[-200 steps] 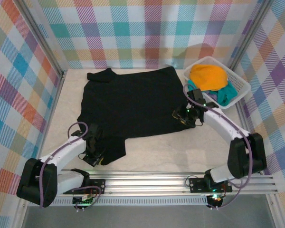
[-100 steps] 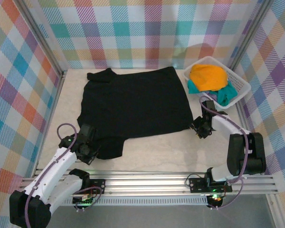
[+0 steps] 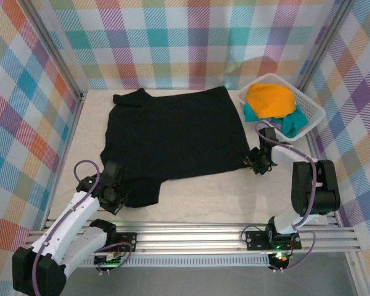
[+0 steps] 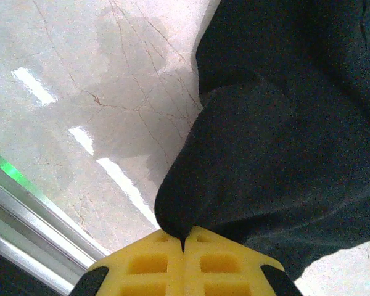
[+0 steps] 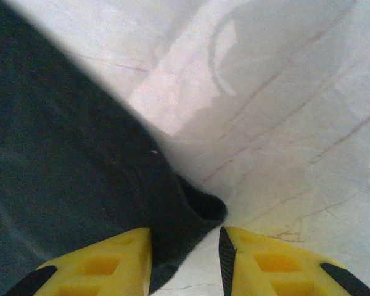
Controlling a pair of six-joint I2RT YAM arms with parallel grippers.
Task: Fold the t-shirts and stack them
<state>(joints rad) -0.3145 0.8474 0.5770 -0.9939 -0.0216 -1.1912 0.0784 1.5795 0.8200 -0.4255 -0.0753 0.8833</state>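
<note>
One black t-shirt (image 3: 172, 135) lies spread flat on the marble worktop (image 3: 203, 197), between the two arms. A white basket (image 3: 316, 110) at the far right corner holds an orange-yellow t-shirt (image 3: 270, 98) over a teal t-shirt (image 3: 291, 126). Left gripper (image 4: 184, 239), at the black shirt's near-left corner: clenched, yellow fingers meeting on a pinched fold of cloth, per its wrist view. Right gripper (image 5: 186, 246), at the near-right hem corner: partly spread, with cloth between the fingers but not pinched. The overhead view cannot resolve that gap.

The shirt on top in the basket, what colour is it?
Orange-yellow; the t-shirt shows best in the top external view.
</note>
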